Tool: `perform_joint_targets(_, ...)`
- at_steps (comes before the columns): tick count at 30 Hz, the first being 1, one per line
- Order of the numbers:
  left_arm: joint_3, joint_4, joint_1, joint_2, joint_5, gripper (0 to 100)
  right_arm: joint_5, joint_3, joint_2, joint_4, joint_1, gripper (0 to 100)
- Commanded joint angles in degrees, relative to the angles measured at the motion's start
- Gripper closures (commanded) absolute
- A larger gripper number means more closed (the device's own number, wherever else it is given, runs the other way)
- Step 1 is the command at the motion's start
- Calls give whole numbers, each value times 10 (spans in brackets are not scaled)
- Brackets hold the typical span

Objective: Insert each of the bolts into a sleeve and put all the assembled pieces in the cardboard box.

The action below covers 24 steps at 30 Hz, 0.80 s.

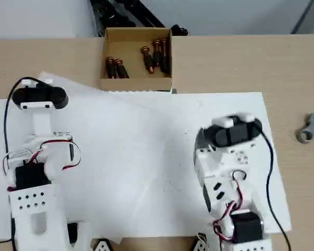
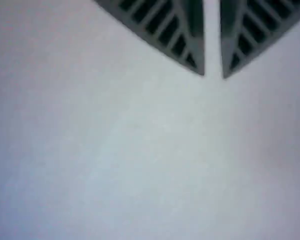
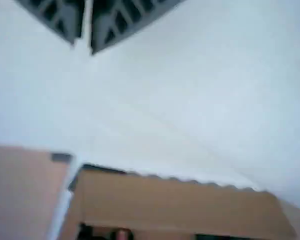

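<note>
White plastic makes up both arms, and each sits folded back on itself near the front edge of the pale wooden counter (image 1: 251, 63), over a large white paper sheet (image 1: 136, 157). The left arm (image 1: 39, 157) is bent with its black wrist motor raised at the far end of the fold; its left claw (image 2: 213, 75) points down at bare paper, the two dark ribbed fingers (image 2: 180, 40) clenched on nothing with only a thin slit between them. The right arm (image 1: 225, 157) is folded the same way, and the right claw (image 3: 82, 47) is likewise drawn together and holds nothing. The open brown cardboard box (image 1: 137, 82) stands at the far middle of the counter, just past the sheet's far edge, well apart from both claws; the right wrist view faces its near wall (image 3: 180, 200). Several copper-coloured bolts in dark sleeves (image 1: 154, 55) lie inside it in two loose groups. A small grey plastic part (image 1: 310, 128) lies on bare wood off the sheet's right side.
</note>
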Motion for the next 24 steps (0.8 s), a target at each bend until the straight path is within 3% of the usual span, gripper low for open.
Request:
perform_joint_targets(1,29,-29,-5,-50,-1,995,15,47,-71,29,8,995)
perform_joint_targets(9,257,-109,-5,-333,-20,995,31,98,-63,52,7,995)
perform_joint_targets(14,368,-81,-5,-535,-20,995,31,185,-63,51,7,995)
perform_joint_targets(24,403,-69,-4,-490,-19,995,31,193,-63,48,7,994)
